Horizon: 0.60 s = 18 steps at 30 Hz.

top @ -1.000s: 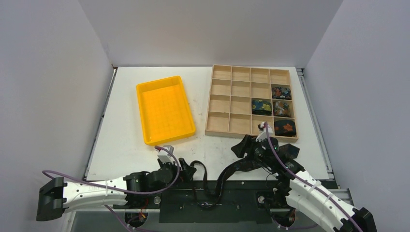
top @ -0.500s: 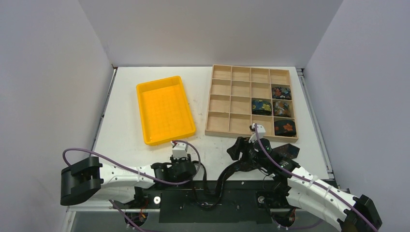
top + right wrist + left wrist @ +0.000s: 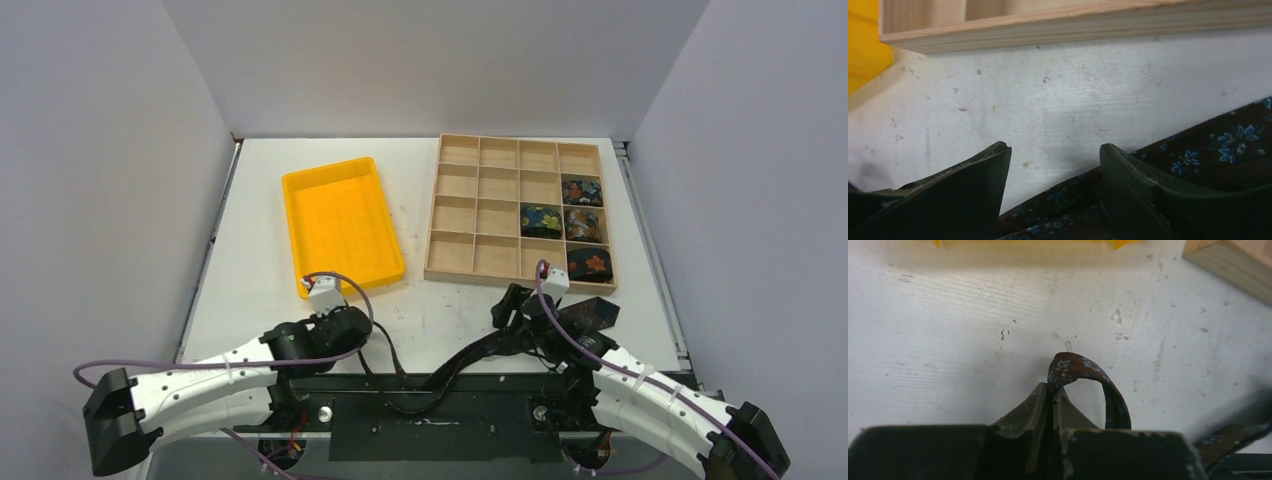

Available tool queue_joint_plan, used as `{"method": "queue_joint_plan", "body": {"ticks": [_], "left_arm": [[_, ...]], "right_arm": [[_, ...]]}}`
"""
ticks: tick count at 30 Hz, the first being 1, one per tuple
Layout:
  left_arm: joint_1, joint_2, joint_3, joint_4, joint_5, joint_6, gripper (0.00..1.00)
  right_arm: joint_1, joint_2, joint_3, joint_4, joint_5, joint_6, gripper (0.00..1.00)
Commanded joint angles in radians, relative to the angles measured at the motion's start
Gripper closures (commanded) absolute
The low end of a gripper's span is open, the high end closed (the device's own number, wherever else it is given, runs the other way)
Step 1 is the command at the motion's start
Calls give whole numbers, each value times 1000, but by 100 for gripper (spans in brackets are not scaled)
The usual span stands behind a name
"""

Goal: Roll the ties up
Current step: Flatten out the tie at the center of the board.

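Note:
A long dark tie (image 3: 470, 355) with small blue flowers lies across the table's near edge. Its narrow end (image 3: 1073, 365) arches up out of my left gripper (image 3: 1053, 390), which is shut on it, just in front of the yellow tray. The left gripper (image 3: 362, 330) sits at the strip's left end. My right gripper (image 3: 1055, 150) is open, low over the table, with the tie's wider part (image 3: 1198, 150) lying under and beside its fingers. The right gripper (image 3: 508, 312) is just in front of the wooden tray. Several coiled ties (image 3: 585, 225) fill cells at the tray's right.
The wooden compartment tray (image 3: 480, 139) stands at the back right, its front wall (image 3: 1073, 22) close ahead of the right gripper. A yellow tray (image 3: 330, 168) lies left of it. Grey walls enclose the table on three sides.
My left gripper has shut on the tie's narrow end and moved left toward the yellow tray, drawing the strip out. The right gripper stayed open and shifted slightly.

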Motion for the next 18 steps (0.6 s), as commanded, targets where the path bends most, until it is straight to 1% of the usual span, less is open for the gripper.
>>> {"method": "queue_joint_plan", "body": {"ticks": [1, 4, 8, 11, 13, 15, 17, 18], "left_arm": [[33, -161, 47, -181, 29, -76, 100], [78, -270, 23, -231, 41, -119, 100], [165, -385, 4, -276, 43, -159, 100], [220, -447, 16, -234, 65, -132, 100], [251, -450, 43, -227, 55, -107, 100], [291, -409, 81, -260, 19, -104, 100], [347, -335, 117, -282, 30, -98, 100], [394, -294, 129, -279, 53, -89, 100]], "right_arm": [[3, 49, -46, 32, 62, 93, 34], [2, 119, -21, 6, 85, 123, 35], [4, 116, -17, 15, 86, 127, 36], [1, 105, 16, -12, 120, 95, 33], [-6, 113, 61, -55, 159, 68, 30], [-21, 123, 109, -83, 170, 24, 29], [-28, 118, 145, -70, 139, -27, 27], [-29, 116, 155, -51, 108, -53, 26]]}}
